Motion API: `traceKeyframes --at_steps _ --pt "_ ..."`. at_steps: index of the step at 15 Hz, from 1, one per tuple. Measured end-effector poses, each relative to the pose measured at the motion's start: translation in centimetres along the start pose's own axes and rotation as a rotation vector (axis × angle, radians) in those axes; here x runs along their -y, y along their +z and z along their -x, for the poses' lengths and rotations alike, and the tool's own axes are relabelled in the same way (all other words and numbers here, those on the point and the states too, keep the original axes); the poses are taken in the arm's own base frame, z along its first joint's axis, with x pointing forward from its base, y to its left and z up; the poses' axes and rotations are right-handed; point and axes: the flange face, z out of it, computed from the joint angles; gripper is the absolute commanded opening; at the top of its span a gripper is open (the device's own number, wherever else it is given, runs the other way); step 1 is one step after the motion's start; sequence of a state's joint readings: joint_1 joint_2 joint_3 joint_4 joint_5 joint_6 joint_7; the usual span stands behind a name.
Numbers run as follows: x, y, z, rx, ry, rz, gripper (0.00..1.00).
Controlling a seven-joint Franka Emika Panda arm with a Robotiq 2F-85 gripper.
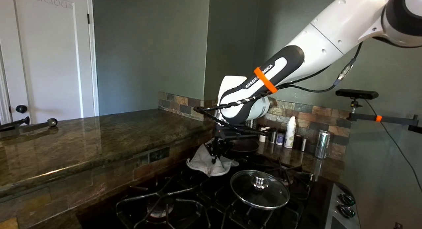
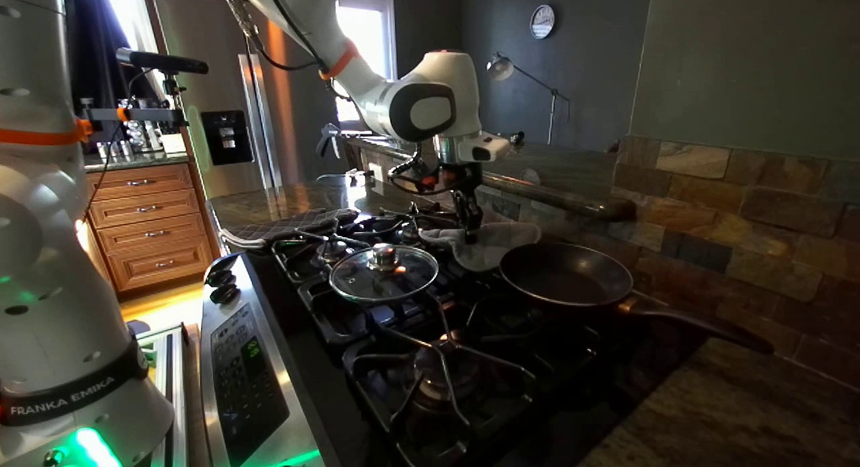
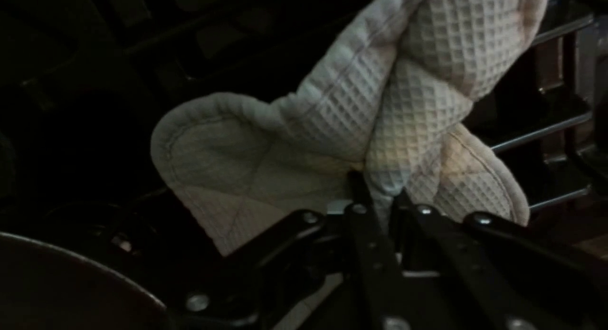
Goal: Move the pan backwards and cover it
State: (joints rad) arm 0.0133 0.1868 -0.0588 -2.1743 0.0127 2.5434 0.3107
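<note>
The white arm [image 1: 329,33] wears orange bands [image 2: 38,138]; its dim gripper [image 3: 378,188] seems black.

White light glares through a window [image 2: 371,31] (detail washed out). The wrist view is dim, shadows nearly black.

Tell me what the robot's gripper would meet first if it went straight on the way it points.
The gripper points down, pinching the pale cloth; past that, it would probably meet the stove grate first, though the cloth hides how near.

Beside the near-black pan [image 2: 566,275], a pale grey cloth [image 3: 351,126] shows its waffle grid; near the pan, stone tiles [image 2: 746,211] mix tan, brown and grey.
</note>
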Motion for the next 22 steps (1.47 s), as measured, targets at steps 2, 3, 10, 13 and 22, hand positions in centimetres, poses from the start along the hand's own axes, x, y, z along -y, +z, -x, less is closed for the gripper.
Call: traceKeyframes --at_steps 2,3,10,13,22 --pt "0.4 -0.6 0.3 0.021 -0.009 -0.008 0.03" --pt "0.4 -1.1 0.4 0.029 -0.014 -0.008 0.03" --pt "-0.8 -7.0 3.0 0.148 -0.1 0.01 0.03" --pt "-1.4 -9.2 5.0 0.215 -0.143 0.016 0.03" --pt "-2.9 -10.9 11.0 0.274 -0.175 0.014 0.03"
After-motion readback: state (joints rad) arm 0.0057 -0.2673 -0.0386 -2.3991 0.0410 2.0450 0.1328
